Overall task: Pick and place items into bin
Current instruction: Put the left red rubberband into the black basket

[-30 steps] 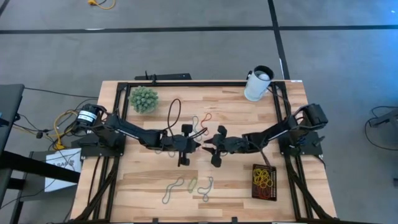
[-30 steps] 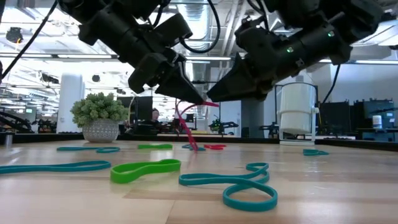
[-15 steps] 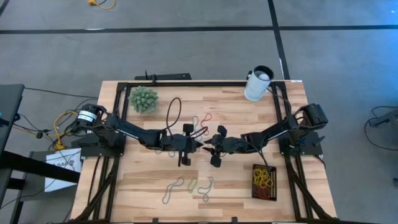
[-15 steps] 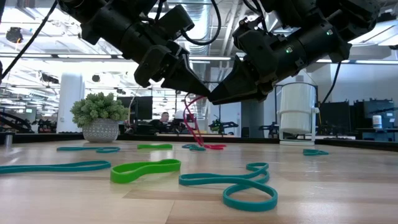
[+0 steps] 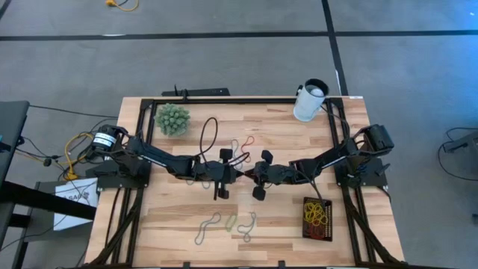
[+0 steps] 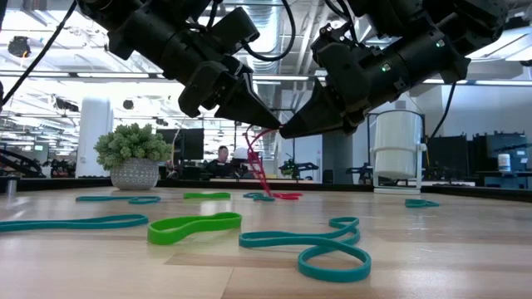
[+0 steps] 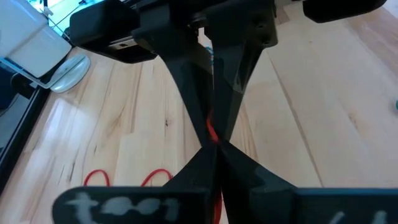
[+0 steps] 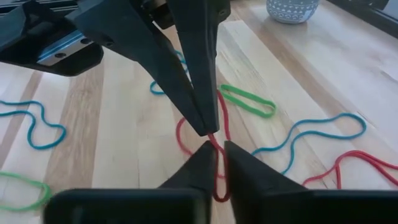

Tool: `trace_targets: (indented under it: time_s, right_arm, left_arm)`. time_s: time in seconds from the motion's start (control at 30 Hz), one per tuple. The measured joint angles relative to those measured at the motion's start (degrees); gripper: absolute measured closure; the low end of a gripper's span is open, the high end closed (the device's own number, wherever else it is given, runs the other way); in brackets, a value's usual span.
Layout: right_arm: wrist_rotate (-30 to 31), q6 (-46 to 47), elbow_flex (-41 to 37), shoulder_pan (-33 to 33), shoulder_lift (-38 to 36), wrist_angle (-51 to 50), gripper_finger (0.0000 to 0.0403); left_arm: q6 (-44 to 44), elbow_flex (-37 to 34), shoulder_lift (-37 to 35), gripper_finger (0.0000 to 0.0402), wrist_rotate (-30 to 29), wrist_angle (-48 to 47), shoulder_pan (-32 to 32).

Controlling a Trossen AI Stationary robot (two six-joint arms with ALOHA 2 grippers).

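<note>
Above mid-tabletop (image 5: pixel 187 202), a red band (image 6: pixel 259 166) is being pinched by the left hand (image 5: pixel 240 173), while the right hand (image 5: pixel 250 175), tip-to-tip, is narrowing around it; the bin (image 5: pixel 317 218) is lying nearer the right arm.

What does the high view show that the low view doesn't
Only the high view shows the black bin at the table's right front, already holding bands, and the cup's open top.

Only the low view shows the red band hanging from the meeting tips down to the table, the room behind, and a person far off.

Both show the left claw and right claw tip to tip over mid-table, the spiky green ball, and loose bands on the wood.
</note>
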Motion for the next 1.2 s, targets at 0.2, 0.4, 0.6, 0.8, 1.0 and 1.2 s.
trace_targets:
  time_s: [0.2, 0.4, 0.6, 0.8, 1.0, 1.2]
  right_arm:
    - [-0.04, -0.41, 0.0, 0.0, 0.0, -0.01, 0.0395]
    - [-0.04, -0.37, 0.0, 0.0, 0.0, 0.0, 0.04]
    - [-0.03, -0.35, -0.02, 0.12, -0.02, 0.0, 0.0401]
    - [0.03, 1.24, -0.04, 1.49, -2.24, -1.0, 0.0402]
    - [4.17, 13.02, -0.02, 6.74, -13.82, -18.73, 0.0402]
    - [11.92, 35.43, -0.02, 18.48, -29.82, -45.45, 0.0402]
  left_arm:
    - [-0.02, 0.0, 0.0, 0.0401, 0.0, 0.0, 0.0]
    - [0.0, 0.0, 0.0, 0.0395, -0.22, 0.1, 0.0]
    - [0.02, 0.0, 0.0, 0.0356, -0.56, 0.15, 0.0]
    - [2.11, 0.0, 0.0, 0.0309, -3.66, 0.19, -0.14]
    - [3.7, 0.0, 0.0, 0.0284, -13.56, 0.01, -0.29]
    - [3.12, 0.0, 0.0, 0.028, -15.15, -0.04, -0.31]
